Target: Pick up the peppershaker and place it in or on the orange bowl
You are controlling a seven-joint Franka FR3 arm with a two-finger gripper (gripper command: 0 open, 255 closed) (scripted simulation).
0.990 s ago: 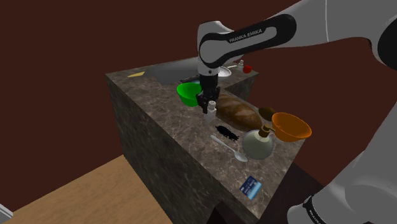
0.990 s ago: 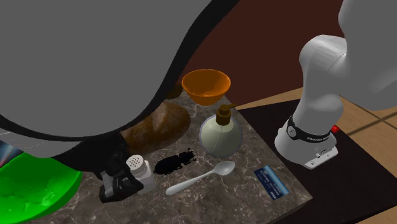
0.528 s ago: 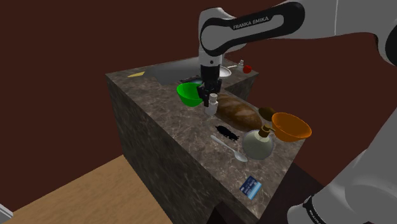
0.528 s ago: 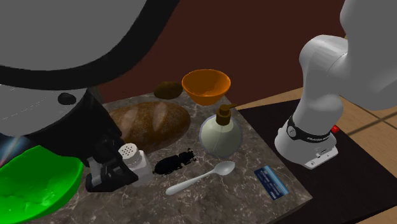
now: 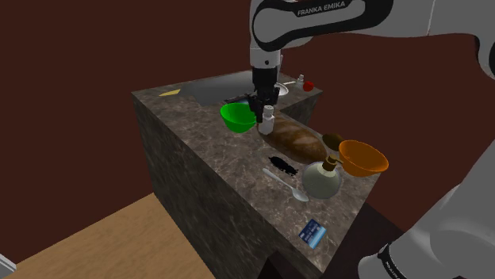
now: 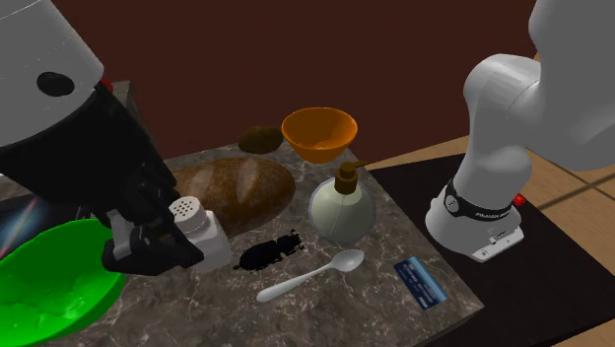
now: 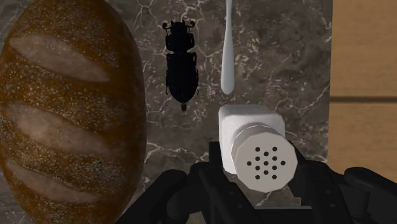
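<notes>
Black fingers (image 7: pixel 191 200) are clamped tight on the white pepper shaker (image 7: pixel 261 162). They've got it by the body, with the holey cap pointing back toward the hand. It's hanging clear of the dark stone-look worktop (image 6: pixel 355 311), right between the green bowl (image 6: pixel 49 286) and the bread loaf (image 6: pixel 237 187). A black beetle (image 7: pixel 180 67) and a spoon (image 7: pixel 228 57) lie below. The orange bowl (image 6: pixel 318 133) sits well apart, past the loaf's far end.

Dim, even light lies over the dark marble counter (image 5: pixel 210 139). The green bowl (image 6: pixel 49 286) looks vividly bright, the white arm (image 6: pixel 512 108) softly shaded, the bread loaf (image 7: pixel 63 108) evenly lit.
</notes>
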